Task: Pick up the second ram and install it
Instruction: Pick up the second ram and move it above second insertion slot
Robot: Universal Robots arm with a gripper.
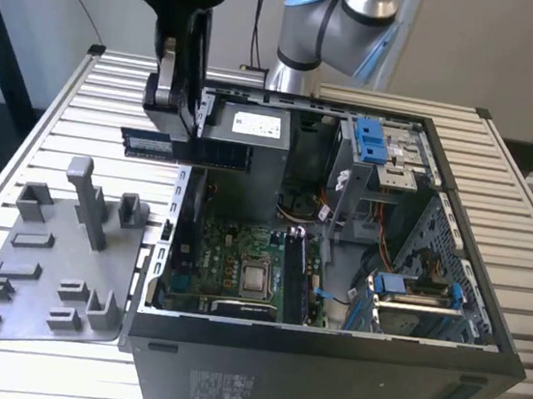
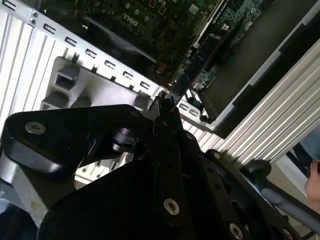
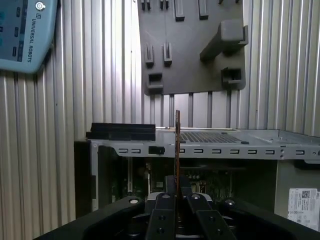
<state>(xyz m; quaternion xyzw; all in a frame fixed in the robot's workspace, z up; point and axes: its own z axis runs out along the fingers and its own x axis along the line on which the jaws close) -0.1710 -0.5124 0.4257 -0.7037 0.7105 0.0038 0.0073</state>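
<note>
A white label with dark print sits on the power supply (image 1: 258,124), just beside the gripper (image 1: 183,123) and behind the ram (image 1: 187,149) it clamps; the words are too small to read. Fine white print on the case wall (image 1: 224,386), well apart from the gripper, is also illegible. In the first wrist view, a maker's name runs in dark letters along the pendant (image 3: 20,35), far from the gripper, and a sticker (image 3: 301,200) with a code square sits beside it.

A robotics lab: slatted metal bench (image 1: 56,107), opened computer case (image 1: 321,386).
</note>
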